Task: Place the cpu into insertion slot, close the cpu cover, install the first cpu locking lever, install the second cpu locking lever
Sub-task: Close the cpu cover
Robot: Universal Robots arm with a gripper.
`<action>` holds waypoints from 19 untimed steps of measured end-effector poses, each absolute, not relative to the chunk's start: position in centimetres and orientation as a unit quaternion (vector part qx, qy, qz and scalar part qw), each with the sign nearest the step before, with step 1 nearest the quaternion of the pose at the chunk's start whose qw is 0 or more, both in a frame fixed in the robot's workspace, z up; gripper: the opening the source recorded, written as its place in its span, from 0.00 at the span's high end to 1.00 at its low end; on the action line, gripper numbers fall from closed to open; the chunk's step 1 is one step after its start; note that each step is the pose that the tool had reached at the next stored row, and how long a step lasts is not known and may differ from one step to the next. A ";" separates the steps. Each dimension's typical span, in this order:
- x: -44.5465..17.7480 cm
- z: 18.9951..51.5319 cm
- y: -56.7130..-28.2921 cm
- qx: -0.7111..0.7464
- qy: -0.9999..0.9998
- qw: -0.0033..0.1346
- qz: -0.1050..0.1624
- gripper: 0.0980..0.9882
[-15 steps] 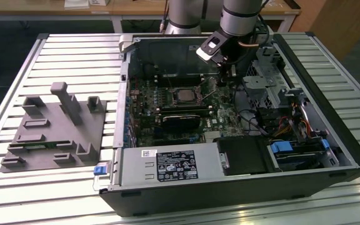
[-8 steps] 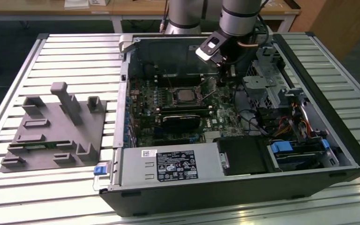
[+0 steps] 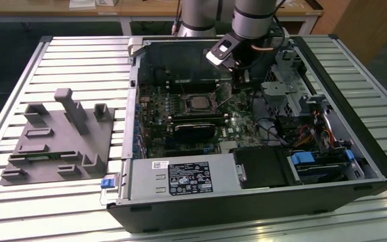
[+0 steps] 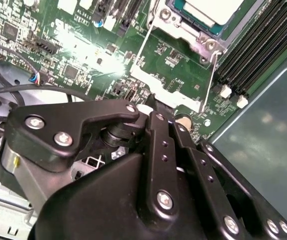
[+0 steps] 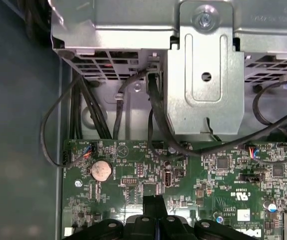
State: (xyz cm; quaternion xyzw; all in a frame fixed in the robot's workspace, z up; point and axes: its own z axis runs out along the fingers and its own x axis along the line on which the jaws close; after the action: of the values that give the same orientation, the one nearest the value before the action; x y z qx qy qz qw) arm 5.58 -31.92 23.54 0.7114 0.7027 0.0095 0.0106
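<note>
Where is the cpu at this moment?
In the exterior view the cpu lies in the insertion slot on the green board, beside the long black card and to the exterior view's left of the tool.

- Exterior view: even room light, a bright sheen on the slatted desk [image 3: 39,212], the computer case [image 3: 180,63] shadowed inside.
- Second wrist view: white glare on the circuit board [image 4: 91,57].

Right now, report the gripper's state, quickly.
Gripper: closed, with nothing visible in its grasp.
</note>
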 end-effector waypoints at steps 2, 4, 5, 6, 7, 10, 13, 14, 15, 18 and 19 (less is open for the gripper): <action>5.5 23.5 -31.9 0.711 0.703 0.011 0.010 0.99; 5.5 23.5 -31.9 0.711 0.703 0.011 0.009 0.99; 5.5 23.5 -31.9 0.711 0.703 0.011 0.009 0.99; 5.5 23.5 -31.9 0.711 0.703 0.011 0.009 0.99; 5.4 23.5 -31.9 0.711 0.703 0.011 0.009 0.99; 5.0 23.5 -31.9 0.711 0.703 0.010 0.010 0.99; 4.6 23.5 -31.9 0.711 0.703 0.010 0.010 0.99; 4.4 23.6 -31.9 0.711 0.703 0.010 0.010 0.99; 4.2 23.6 -31.9 0.711 0.703 0.010 0.010 0.99; 3.3 23.6 -31.9 0.711 0.703 0.010 0.011 0.99; 3.0 23.6 -31.9 0.711 0.703 0.010 0.012 0.99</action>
State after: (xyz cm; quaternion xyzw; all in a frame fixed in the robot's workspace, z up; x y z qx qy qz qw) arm 3.01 -31.92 23.56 0.7114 0.7026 0.0118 0.0104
